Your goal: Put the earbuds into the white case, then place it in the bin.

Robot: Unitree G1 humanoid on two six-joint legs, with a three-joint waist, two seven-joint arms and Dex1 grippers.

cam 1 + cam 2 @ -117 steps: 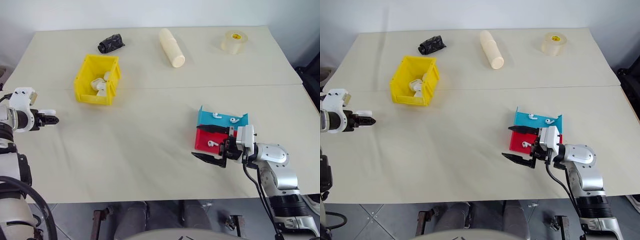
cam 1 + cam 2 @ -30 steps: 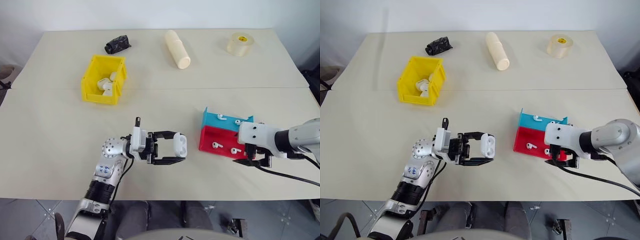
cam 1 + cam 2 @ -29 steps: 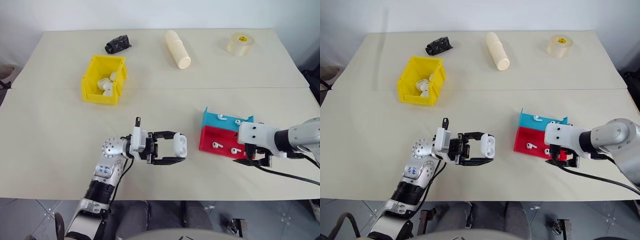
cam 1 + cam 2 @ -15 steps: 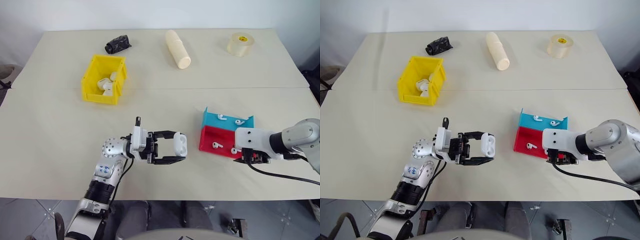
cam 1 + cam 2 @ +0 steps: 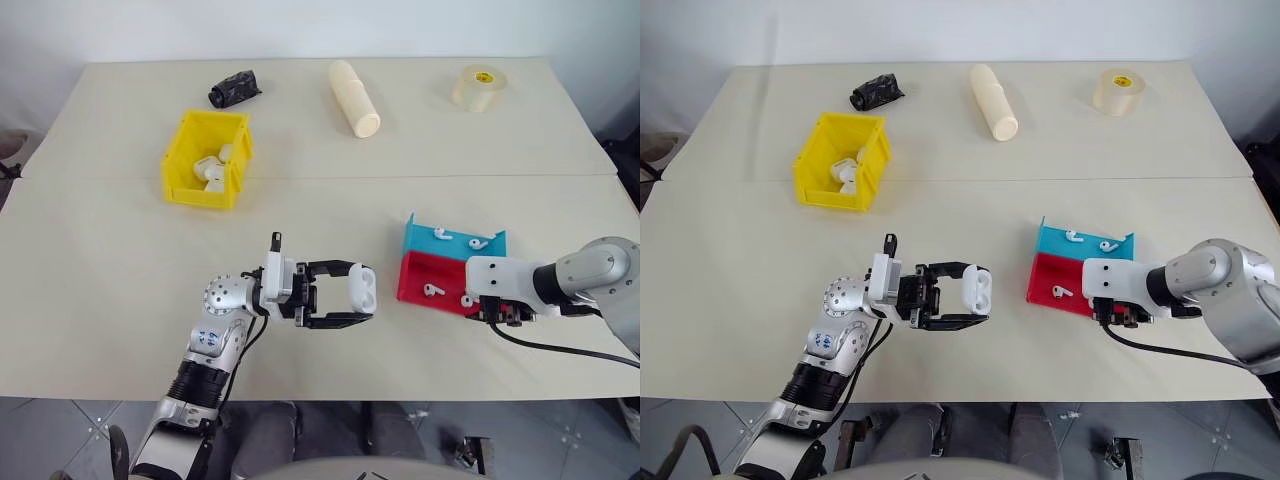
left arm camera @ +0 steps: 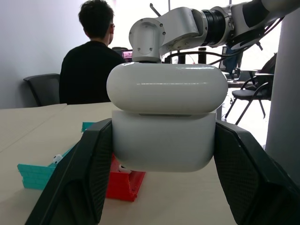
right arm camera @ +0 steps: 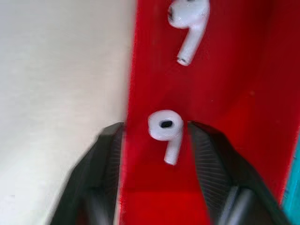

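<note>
1. The left gripper (image 5: 345,294) is clamped shut on the white case (image 5: 359,290), one black finger on each side of the body. It holds the case above the table (image 5: 100,260), near the middle of the front half.
2. In the left wrist view the white case (image 6: 166,117) shows a seam between lid and body. I cannot tell whether the lid is fully closed.
3. The right gripper (image 7: 157,136) points steeply down into the red tray (image 5: 420,275), near the table's front right corner. Its two fingers straddle one of the earbuds (image 7: 166,133), a narrow gap on either side of it. The pads do not clearly touch it, so the jaws stand partly open with nothing gripped that I can confirm.
4. A second earbud (image 7: 189,21) lies further along the same red tray, apart from the first.
5. The blue tray (image 5: 455,240) adjoins the red tray on the side toward the table's back edge. Two more small white earbuds lie in it.
6. The bin (image 5: 205,160) sits in the left half of the table, near the seam that runs across the tabletop. White pieces already lie inside it.
7. Toward the back edge lie a crumpled black object (image 5: 234,88) on the left, a cream cylinder (image 5: 350,97) near the middle and a roll of clear tape (image 5: 478,86) towards the back right corner.
8. In the left wrist view, a person in a dark top (image 6: 91,70) sits beyond the table, back turned to the camera.
</note>
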